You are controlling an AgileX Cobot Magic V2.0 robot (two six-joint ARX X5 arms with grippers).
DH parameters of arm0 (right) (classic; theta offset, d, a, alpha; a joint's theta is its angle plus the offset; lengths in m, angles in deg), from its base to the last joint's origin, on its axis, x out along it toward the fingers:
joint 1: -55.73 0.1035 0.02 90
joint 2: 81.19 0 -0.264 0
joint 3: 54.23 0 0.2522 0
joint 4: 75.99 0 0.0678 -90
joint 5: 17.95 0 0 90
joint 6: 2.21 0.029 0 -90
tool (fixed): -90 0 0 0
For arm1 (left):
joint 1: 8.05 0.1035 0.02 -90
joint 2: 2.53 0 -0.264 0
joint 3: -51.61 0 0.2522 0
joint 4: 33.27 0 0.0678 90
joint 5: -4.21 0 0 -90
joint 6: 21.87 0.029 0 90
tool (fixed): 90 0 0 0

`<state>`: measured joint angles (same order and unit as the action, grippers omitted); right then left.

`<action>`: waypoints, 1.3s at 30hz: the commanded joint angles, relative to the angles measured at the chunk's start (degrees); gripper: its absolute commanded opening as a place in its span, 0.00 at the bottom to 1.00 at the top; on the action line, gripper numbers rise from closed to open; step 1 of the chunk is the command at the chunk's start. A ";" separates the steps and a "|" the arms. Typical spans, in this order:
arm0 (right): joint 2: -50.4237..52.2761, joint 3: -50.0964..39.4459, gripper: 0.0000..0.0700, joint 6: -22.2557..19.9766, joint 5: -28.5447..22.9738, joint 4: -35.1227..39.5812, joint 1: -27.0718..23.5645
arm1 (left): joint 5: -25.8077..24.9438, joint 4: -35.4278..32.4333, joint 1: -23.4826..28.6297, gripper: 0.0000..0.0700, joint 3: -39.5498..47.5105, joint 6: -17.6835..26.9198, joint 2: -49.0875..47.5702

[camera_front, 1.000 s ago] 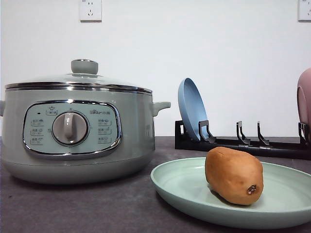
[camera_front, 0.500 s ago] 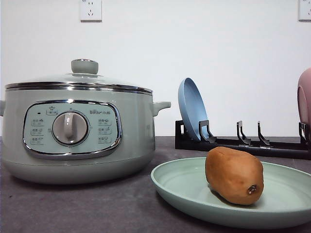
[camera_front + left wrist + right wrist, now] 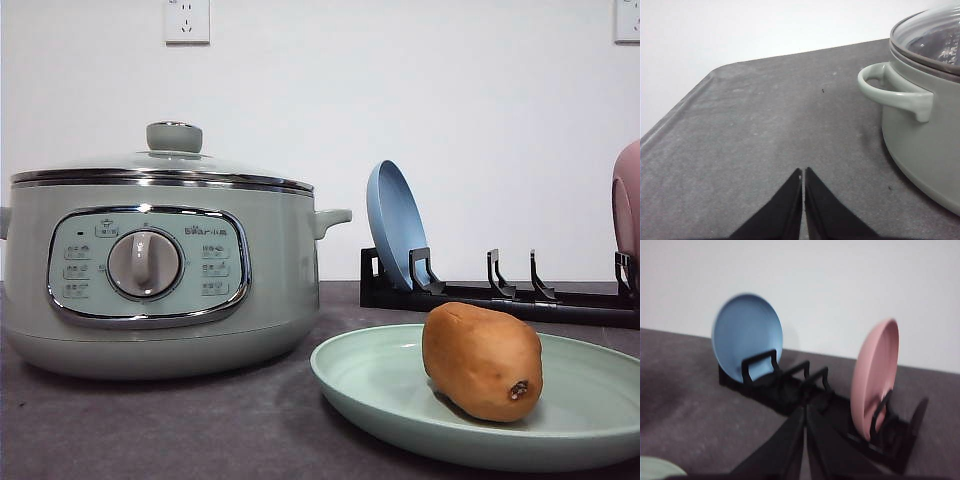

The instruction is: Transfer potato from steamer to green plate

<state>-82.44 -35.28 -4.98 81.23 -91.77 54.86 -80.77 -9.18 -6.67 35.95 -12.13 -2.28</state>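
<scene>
Nothing has shifted since the earlier front pictures: the oval orange-brown potato (image 3: 482,361) lies in the same spot on the wide pale mint-green round plate (image 3: 380,385), dark spot toward the camera. The large sage-green electric steamer (image 3: 160,265) stands left of the plate, apart from it, glass lid on. Behind, a black dish rack (image 3: 500,295) holds a blue plate (image 3: 395,225) upright and a pink plate (image 3: 875,377) at its other end. The left gripper (image 3: 803,172) hovers over bare dark tabletop (image 3: 765,125) beside the steamer's handle, fingers pressed together, holding nothing. The right gripper (image 3: 805,410) faces the rack, fingers likewise together and empty
</scene>
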 commanded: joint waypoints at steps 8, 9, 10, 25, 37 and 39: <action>1.04 -4.52 0.00 3.80 -0.45 0.39 -0.20 | 0.09 0.55 0.11 0.00 1.01 -0.17 -0.07; 1.04 -4.57 0.00 3.85 -0.47 -0.57 -0.20 | 0.09 0.57 0.11 0.00 1.01 -0.17 -0.07; 1.06 -4.55 0.00 3.83 -0.45 -1.47 -0.22 | 0.09 0.57 0.11 0.00 1.01 -0.17 -0.07; 1.06 -4.52 0.00 5.34 -0.25 -6.95 -0.42 | 0.09 0.57 0.11 0.00 1.01 -0.17 -0.07; 1.04 -4.52 0.00 5.34 -0.25 -6.97 -0.42 | 0.09 0.57 0.11 0.00 1.01 -0.17 -0.07; 1.04 -4.52 0.00 5.34 -0.25 -6.97 -0.42 | 0.09 0.57 0.11 0.00 1.01 -0.17 -0.07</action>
<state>-81.53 -39.52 -0.37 80.91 -98.96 54.53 -80.77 -9.18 -6.67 35.95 -12.13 -2.28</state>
